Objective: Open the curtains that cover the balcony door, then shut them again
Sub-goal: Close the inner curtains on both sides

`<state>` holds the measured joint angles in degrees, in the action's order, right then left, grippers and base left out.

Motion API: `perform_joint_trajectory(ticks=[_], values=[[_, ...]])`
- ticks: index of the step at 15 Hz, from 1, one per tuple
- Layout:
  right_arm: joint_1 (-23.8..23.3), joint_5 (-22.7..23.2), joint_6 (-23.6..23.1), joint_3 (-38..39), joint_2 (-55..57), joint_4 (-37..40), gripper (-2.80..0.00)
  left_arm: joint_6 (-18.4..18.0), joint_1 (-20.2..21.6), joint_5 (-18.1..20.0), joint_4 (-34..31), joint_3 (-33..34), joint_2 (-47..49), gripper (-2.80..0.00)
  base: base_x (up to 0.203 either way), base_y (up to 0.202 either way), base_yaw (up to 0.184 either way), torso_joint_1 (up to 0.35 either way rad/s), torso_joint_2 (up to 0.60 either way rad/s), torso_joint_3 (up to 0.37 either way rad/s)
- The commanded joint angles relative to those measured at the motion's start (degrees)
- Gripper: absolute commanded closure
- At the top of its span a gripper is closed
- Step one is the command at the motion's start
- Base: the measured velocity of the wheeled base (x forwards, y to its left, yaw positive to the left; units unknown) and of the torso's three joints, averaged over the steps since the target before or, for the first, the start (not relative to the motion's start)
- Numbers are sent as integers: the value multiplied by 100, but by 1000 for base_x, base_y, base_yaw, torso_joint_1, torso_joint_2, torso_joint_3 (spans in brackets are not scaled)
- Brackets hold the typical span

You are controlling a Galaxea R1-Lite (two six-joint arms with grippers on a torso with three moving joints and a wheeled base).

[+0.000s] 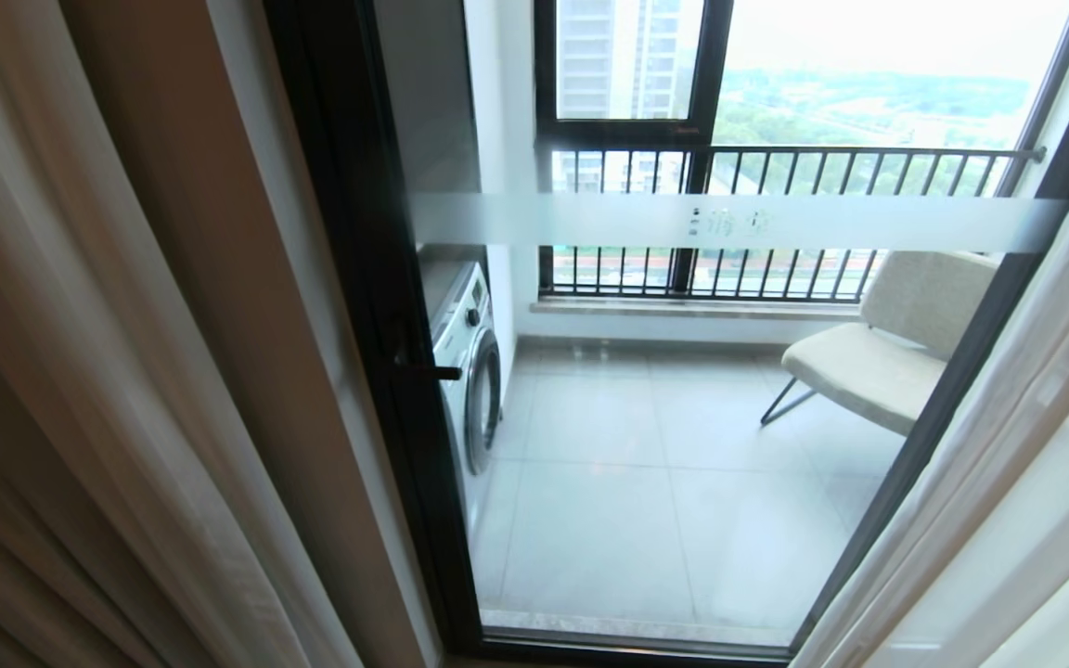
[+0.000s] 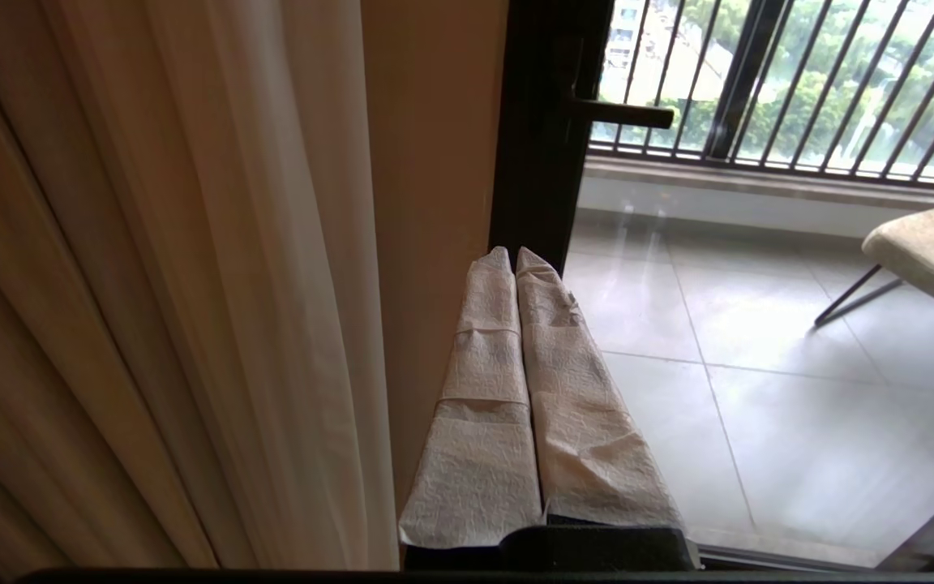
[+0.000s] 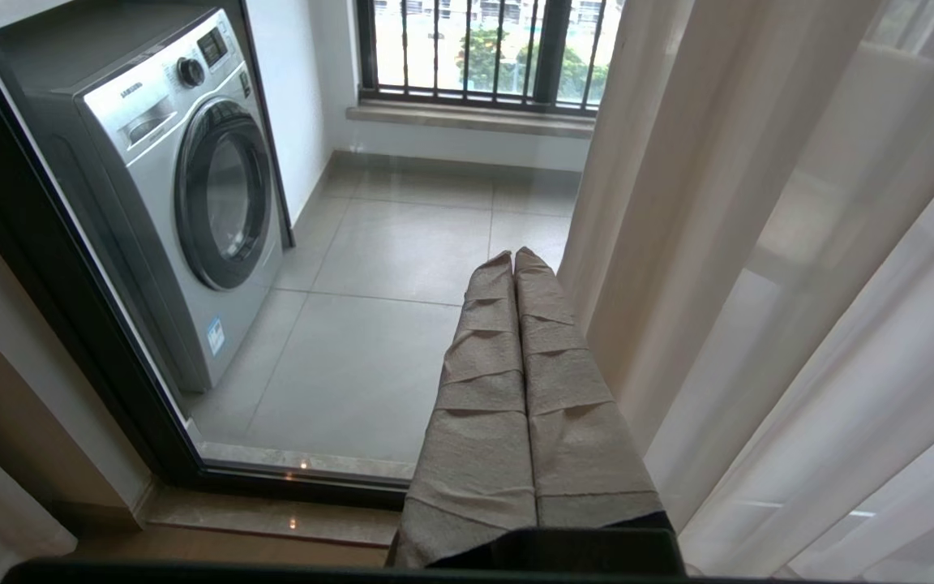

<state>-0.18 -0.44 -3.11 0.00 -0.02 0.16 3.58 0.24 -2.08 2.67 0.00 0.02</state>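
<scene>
From the head, the balcony door (image 1: pixel 646 417) is showing bare between the curtains (image 1: pixel 80 390), which are hanging drawn to both sides: the thick beige layer with a sheer edge on the left, the sheer white layer on the right. So the opening looks done and the closing is probably what is coming. Neither arm is showing here. A frosted band (image 1: pixel 729 223) is crossing the glass with a few small characters too blurred to read. Behind the glass a washing machine (image 1: pixel 470 371) is standing far left and a chair (image 1: pixel 878 353) far right. From the left wrist, the left gripper (image 2: pixel 514 253), its wrapped fingers pressed together on nothing, is pointing at the black door frame; the beige curtain is hanging just to its left, folds running floor to ceiling, apart from it. From the right wrist, the right gripper (image 3: pixel 513 255), likewise together and empty, is pointing at the glass, the sheer curtain hanging just to its right. Each arm is nearer its own side's drape. The washing machine's panel is reading "SAMSUNG".
</scene>
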Motion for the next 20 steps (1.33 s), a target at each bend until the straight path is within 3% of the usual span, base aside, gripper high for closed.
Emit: perform_joint_trajectory(ticks=[1, 6, 20], values=[[1, 0, -6, 0, 2, 2, 0, 2, 2, -2, 5, 0, -2, 0, 0, 0, 0, 0, 0, 0], [1, -34, 246, 0, 2, -7, 0, 2, 2, -2, 5, 0, 1, 0, 0, 0, 0, 0, 0, 0], [1, -35, 249, 0, 2, -7, 0, -7, 2, -2, 5, 0, -2, 0, 0, 0, 0, 0, 0, 0]])
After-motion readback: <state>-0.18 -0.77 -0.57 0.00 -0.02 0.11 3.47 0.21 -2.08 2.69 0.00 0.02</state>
